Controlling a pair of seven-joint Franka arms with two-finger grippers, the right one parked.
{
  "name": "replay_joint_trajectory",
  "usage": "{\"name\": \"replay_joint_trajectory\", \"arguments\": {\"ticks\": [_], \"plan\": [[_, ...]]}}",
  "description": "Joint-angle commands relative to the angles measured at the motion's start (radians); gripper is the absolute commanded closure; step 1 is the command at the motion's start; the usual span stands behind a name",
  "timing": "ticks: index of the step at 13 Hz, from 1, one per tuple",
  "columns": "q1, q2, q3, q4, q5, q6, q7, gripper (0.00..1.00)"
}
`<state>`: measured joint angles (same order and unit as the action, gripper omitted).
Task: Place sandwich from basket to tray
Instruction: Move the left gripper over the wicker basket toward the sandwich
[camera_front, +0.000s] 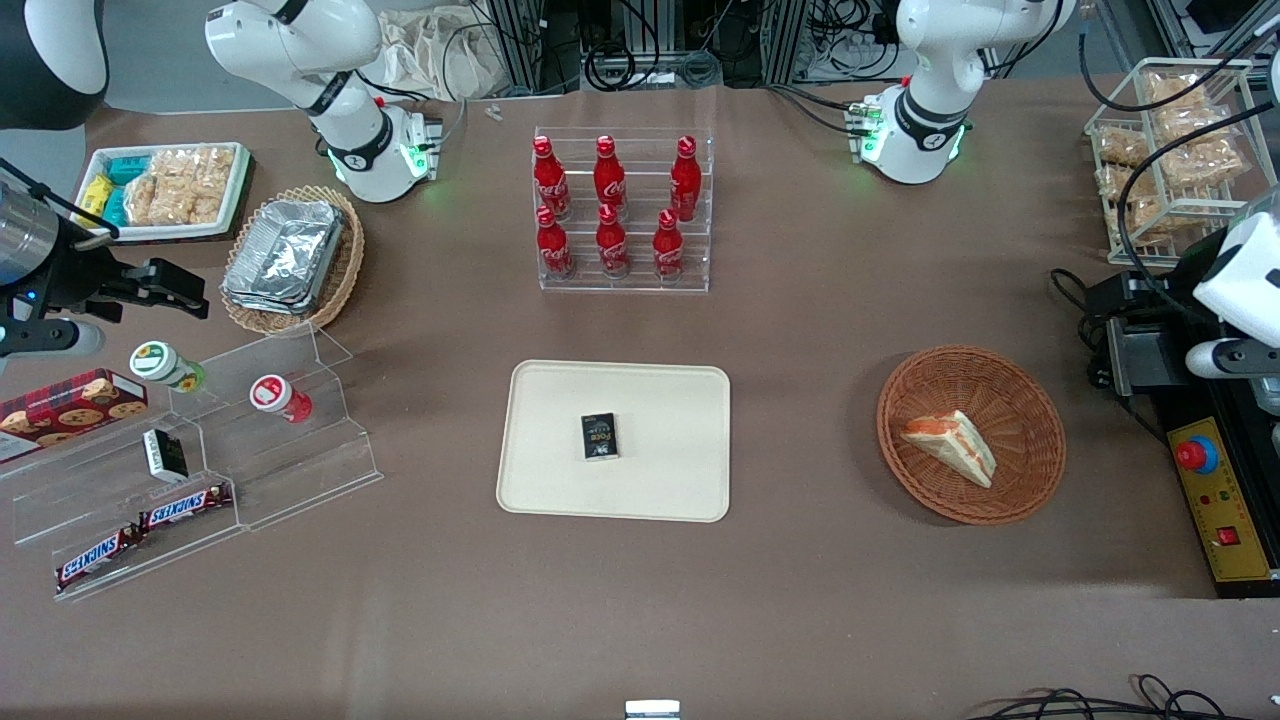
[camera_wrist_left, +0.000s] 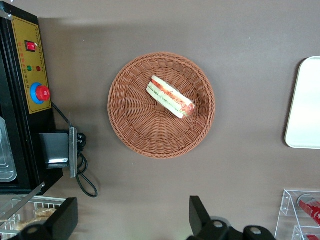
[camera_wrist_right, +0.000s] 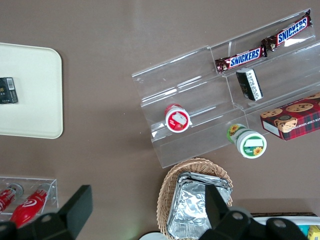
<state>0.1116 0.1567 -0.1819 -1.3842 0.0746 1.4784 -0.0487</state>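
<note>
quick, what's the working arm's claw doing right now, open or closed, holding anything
Left arm's claw: open and empty, held high beside the basket; the sandwich lies in the basket, untouched.

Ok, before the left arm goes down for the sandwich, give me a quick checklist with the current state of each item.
1. Sandwich lies in the basket, nothing on top: ok.
2. End effector open, fingers wide apart: ok.
3. End effector over the sandwich: not yet; the wrist view shows the basket and sandwich ahead of the fingers.
4. Tray has free space: ok; only a small black box sits near its middle.
5. Table between basket and tray free of obstacles: ok.
</note>
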Motion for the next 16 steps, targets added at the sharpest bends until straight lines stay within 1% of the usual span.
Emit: {"name": "replay_joint_trajectory", "arguments": {"ticks": [1,5,8,11,12,13,14,16], "plan": [[0.007,0.000,-0.007,0.017,-0.007,-0.007,0.015,0.00],[0.005,0.027,-0.007,0.004,-0.004,0.006,0.012,0.00],[-0.010,0.087,-0.011,-0.001,-0.009,0.014,0.009,0.00],[-0.020,0.095,-0.011,-0.096,-0.018,0.011,0.015,0.01],[-0.020,0.099,-0.011,-0.111,-0.010,0.026,0.015,0.01],[-0.018,0.119,-0.011,-0.114,-0.013,0.077,-0.005,0.01],[-0.020,0.148,-0.011,-0.122,-0.019,0.127,-0.079,0.01],[-0.021,0.178,-0.011,-0.191,-0.010,0.296,-0.285,0.01]]}}
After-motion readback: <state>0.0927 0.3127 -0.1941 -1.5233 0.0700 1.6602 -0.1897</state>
